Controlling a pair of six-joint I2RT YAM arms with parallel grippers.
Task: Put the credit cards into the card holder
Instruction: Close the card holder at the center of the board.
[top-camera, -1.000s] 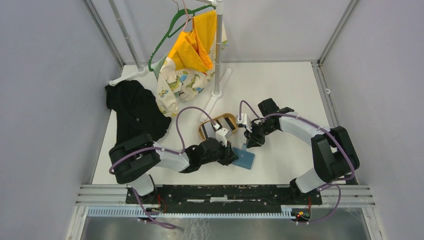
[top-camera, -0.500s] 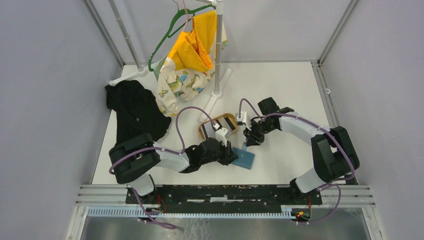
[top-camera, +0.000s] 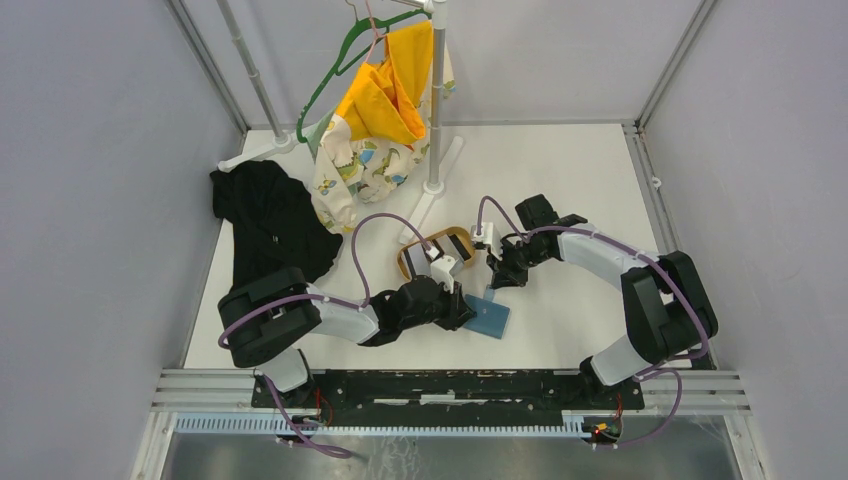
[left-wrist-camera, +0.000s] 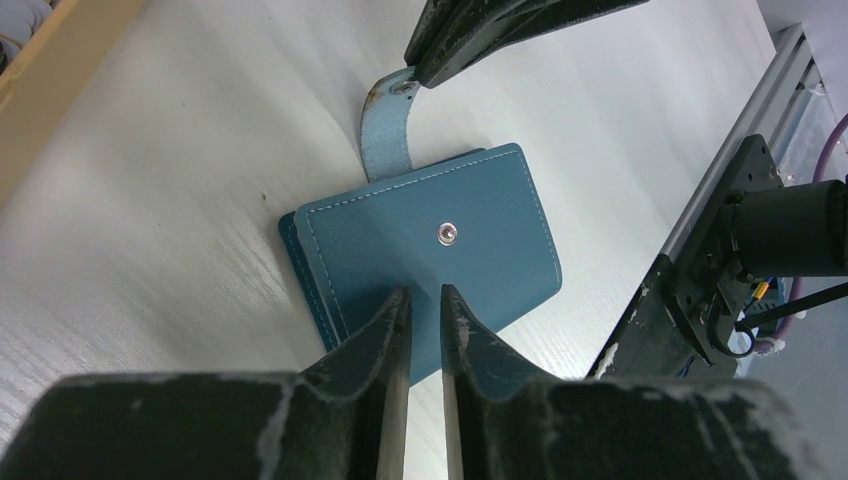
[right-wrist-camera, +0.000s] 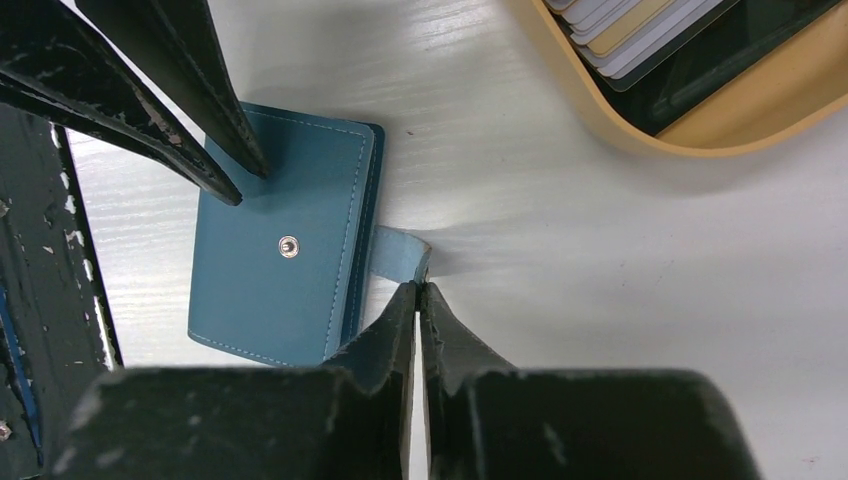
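Observation:
The teal-blue card holder (top-camera: 490, 318) lies closed on the white table, its snap stud up (left-wrist-camera: 448, 234). My left gripper (left-wrist-camera: 421, 297) is shut, with only a narrow gap, and its tips rest on the holder's cover near its edge. My right gripper (right-wrist-camera: 418, 288) is shut on the end of the holder's light blue snap tab (right-wrist-camera: 398, 254), which is stretched out to the side; this also shows in the left wrist view (left-wrist-camera: 382, 130). The credit cards (right-wrist-camera: 640, 30), a striped stack, lie in the oval tan tray (right-wrist-camera: 700, 130) just beyond the holder (top-camera: 440, 258).
A rack pole (top-camera: 436, 120) with a yellow and patterned garment (top-camera: 375, 120) and a green hanger (top-camera: 330, 80) stands behind the tray. A black cloth (top-camera: 270, 225) lies at the left. A metal rail (top-camera: 450, 385) runs along the near edge.
My right gripper has shifted slightly with the snap tab in it. My left arm and the card holder have stayed put.

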